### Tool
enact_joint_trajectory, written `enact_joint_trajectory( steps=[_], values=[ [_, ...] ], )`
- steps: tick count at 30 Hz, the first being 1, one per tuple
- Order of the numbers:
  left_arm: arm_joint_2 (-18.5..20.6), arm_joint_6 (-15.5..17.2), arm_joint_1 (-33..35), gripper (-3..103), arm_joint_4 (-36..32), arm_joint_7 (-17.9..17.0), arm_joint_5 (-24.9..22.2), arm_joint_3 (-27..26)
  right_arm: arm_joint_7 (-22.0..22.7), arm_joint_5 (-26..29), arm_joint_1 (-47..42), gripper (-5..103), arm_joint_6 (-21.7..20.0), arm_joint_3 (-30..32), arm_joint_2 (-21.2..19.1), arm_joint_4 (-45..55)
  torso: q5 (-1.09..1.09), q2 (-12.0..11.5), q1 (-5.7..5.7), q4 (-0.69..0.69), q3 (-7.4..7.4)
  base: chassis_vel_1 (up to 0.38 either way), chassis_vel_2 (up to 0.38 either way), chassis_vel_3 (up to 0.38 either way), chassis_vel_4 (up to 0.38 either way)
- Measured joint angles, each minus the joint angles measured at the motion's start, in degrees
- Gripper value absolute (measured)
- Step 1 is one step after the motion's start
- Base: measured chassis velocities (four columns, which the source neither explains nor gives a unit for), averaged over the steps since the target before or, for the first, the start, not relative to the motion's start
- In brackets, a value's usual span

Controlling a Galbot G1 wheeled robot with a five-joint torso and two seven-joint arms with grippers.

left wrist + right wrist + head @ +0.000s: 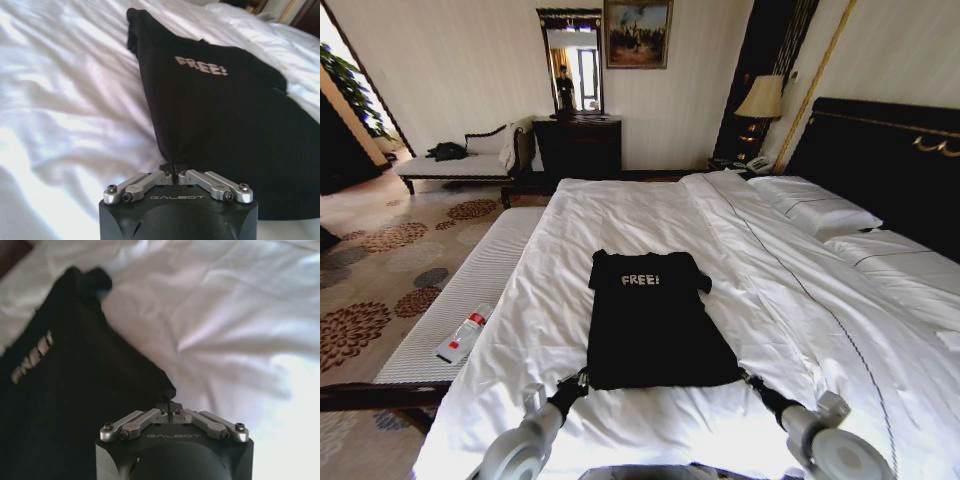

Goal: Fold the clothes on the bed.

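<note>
The clothes (pixel 650 320), a black top with white "FREE!" lettering, lie flat on the white duvet of the bed (pixel 650 215). My left gripper (pixel 584 380) is shut on the top's near left hem corner. In the left wrist view the left gripper (pixel 173 167) pinches the black fabric (pixel 220 130). My right gripper (pixel 748 378) is shut on the near right hem corner. The right wrist view has the right gripper (pixel 170 406) clamped on the black cloth (pixel 75 390).
A padded bench (pixel 470 300) with a small bottle (pixel 465 335) runs along the bed's left side. Pillows (pixel 825 215) and a dark headboard (pixel 890 160) stand at the right. A dresser (pixel 577 145), a chaise (pixel 460 165) and a lamp (pixel 762 100) line the far wall.
</note>
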Motion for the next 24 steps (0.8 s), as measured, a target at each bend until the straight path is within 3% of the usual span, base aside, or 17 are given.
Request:
enact_joint_trajectory(
  steps=[8,11,24],
  values=[
    [-1.1,-0.1,9.8,0,-3.0,-0.1,2.4,-5.8,2.8,-6.9,-5.1,0,-0.9,-2.9,1.6,2.6,0.0,0.0,0.0,0.0,0.0,0.0,0.0,0.0,0.0],
    [-1.7,-0.4,13.8,0,-4.6,-0.2,4.0,-7.4,3.8,-12.1,-7.6,0,-0.8,-4.5,2.7,3.4,0.02,0.0,0.0,0.01,0.0,0.0,0.0,0.0,0.0],
    [-3.7,-0.9,23.9,0,-7.5,-1.2,10.8,-8.1,7.1,-16.1,-14.5,0,-2.0,-4.7,3.1,7.8,0.01,0.0,0.0,0.0,0.0,0.0,0.0,0.0,0.0]
  ],
)
